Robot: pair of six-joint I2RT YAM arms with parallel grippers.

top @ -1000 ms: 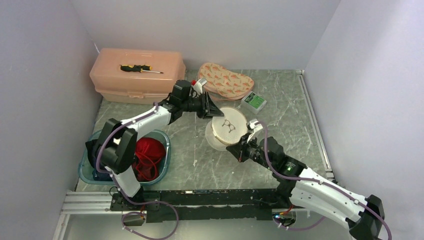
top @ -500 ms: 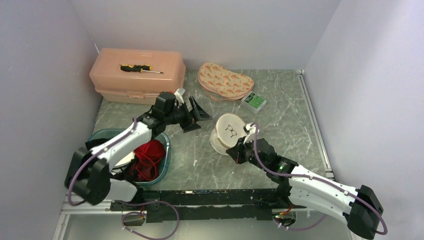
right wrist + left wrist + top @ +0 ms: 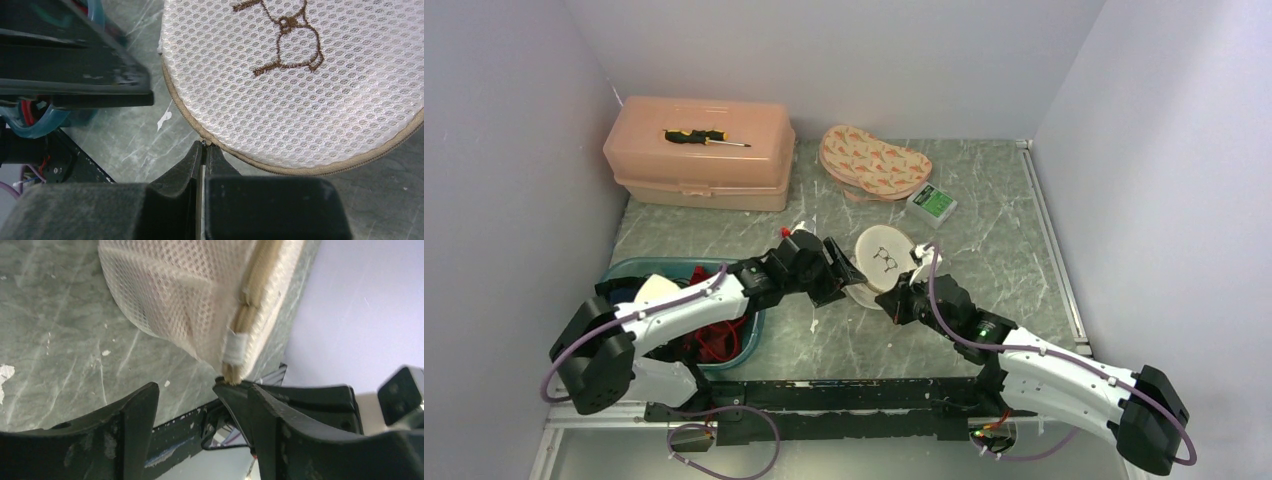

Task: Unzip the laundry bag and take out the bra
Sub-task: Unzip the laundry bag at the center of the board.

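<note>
The laundry bag (image 3: 320,90) is white honeycomb mesh cloth with tan edging; the table (image 3: 994,200) looks smooth and marbled.

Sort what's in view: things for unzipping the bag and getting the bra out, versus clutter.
Job in hand:
laundry bag, pinched at its zip edge by the right gripper
bra, in the laundry bag
left gripper, open beside the bag

Lying about:
peach box
screwdriver on it
patterned pouch
green packet
</note>
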